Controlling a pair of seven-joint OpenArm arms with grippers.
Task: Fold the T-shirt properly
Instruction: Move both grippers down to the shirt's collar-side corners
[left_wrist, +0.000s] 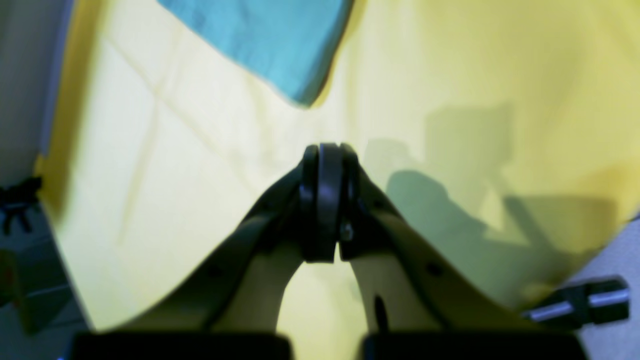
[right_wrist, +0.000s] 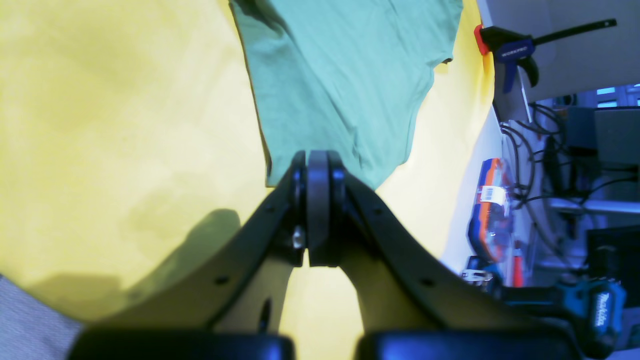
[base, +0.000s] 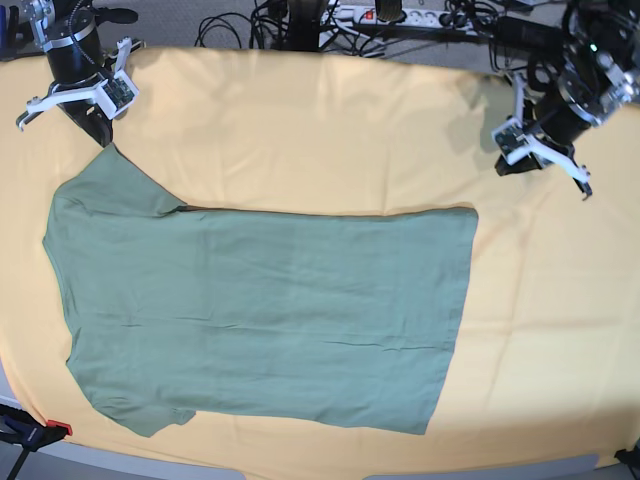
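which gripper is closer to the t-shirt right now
The right gripper. It hangs shut at the T-shirt's upper sleeve corner, holding nothing. The left gripper, also shut, sits over the bare yellow cloth, clearly apart from the shirt's hem corner.

Seen from overhead in the base view, looking straight down on the whole yellow cloth (base: 300, 120). Shot low and close from each wrist, past shut jaws, across the same cloth toward the T-shirt (base: 260, 310). Shared across all three: shirt and cloth; left-wrist view blurred.
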